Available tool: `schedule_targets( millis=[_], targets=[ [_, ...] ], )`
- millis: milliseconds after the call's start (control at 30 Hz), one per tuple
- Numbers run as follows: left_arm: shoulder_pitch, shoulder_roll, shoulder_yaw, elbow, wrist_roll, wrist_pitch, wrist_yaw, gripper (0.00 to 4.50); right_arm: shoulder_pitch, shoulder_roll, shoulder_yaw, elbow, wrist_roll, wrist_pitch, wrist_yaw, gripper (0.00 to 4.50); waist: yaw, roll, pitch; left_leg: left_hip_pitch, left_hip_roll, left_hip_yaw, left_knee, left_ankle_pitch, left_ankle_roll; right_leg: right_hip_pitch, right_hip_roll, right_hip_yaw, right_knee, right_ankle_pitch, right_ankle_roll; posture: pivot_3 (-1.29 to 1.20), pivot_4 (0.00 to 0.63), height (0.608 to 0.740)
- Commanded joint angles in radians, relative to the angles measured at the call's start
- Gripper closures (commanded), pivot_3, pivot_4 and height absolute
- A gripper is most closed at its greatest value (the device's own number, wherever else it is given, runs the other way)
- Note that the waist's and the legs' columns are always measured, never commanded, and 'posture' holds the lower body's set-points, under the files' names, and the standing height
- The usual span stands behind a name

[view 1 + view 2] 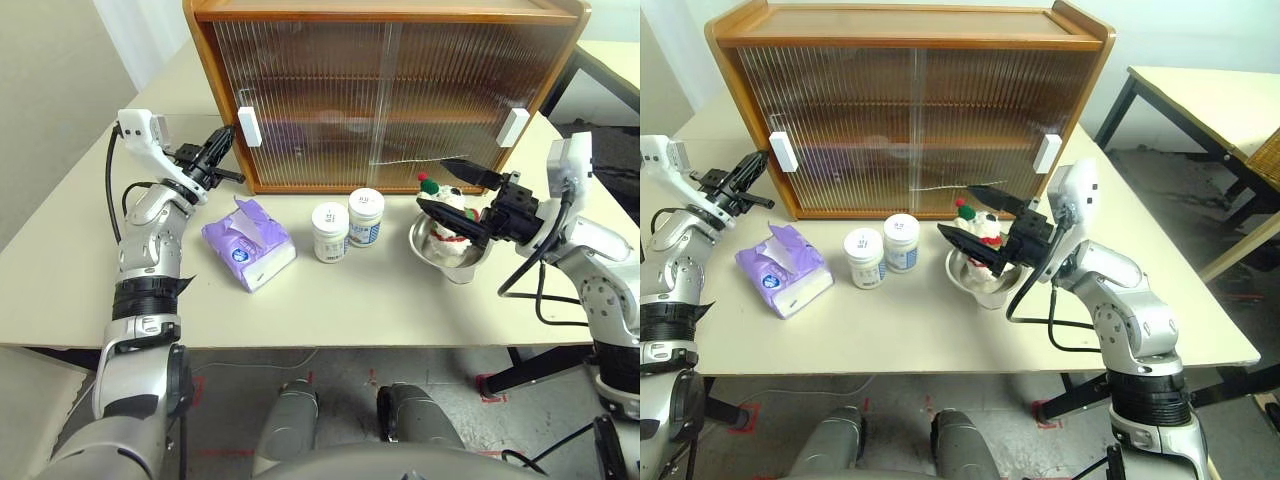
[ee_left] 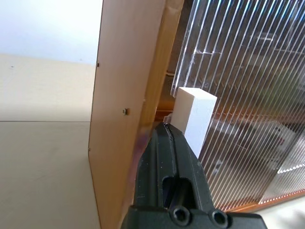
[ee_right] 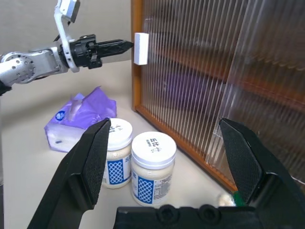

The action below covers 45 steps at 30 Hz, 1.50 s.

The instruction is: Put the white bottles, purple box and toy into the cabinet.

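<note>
My left gripper (image 3: 127, 46) has its jaws pressed together at the white handle (image 1: 249, 127) of the orange-brown wooden cabinet (image 1: 390, 15). My right gripper (image 1: 455, 190) – jaws wide, holding nothing – hovers over the plush bear (image 1: 985, 226) in its steel bowl (image 1: 962, 283). Two white jars (image 3: 135, 162) and the purple tissue pack (image 1: 248, 243) lie on the desk (image 1: 330, 300).

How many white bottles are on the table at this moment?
2. The left white bottle and the right white bottle stand side by side in front of the cabinet, between the purple box and the steel bowl.
</note>
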Motion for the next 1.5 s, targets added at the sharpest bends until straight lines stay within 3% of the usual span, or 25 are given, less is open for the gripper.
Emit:
schedule_targets(
  millis=[33,1233,1500],
  targets=[
    [-0.021,-0.015,-0.014,0.036,0.028,-0.026,0.005,4.49,0.011,0.001,-0.011,-0.017,0.004,-0.009,0.002,0.00,-0.001,0.000,0.000,0.000,0.000,0.000,0.000,0.000,0.000,0.000,0.000,0.000,0.000,0.000,0.000,0.03,0.066,0.740],
    [-0.202,-0.144,-0.144,0.152,0.058,-0.036,-0.182,4.49,0.050,-0.004,-0.044,-0.031,-0.001,-0.027,-0.026,0.00,-0.018,-0.001,0.001,-0.003,0.000,0.000,0.003,0.001,0.003,0.000,0.000,0.000,0.000,-0.001,0.002,-0.03,0.070,0.740],
    [-0.256,-0.156,-0.182,0.310,0.136,-0.140,-0.201,4.49,0.040,-0.011,-0.057,-0.040,0.003,-0.021,-0.035,0.00,-0.030,-0.001,0.001,-0.003,0.000,0.000,0.004,0.001,0.004,0.001,-0.001,0.000,-0.001,-0.001,0.002,-0.05,0.069,0.740]
  ],
)
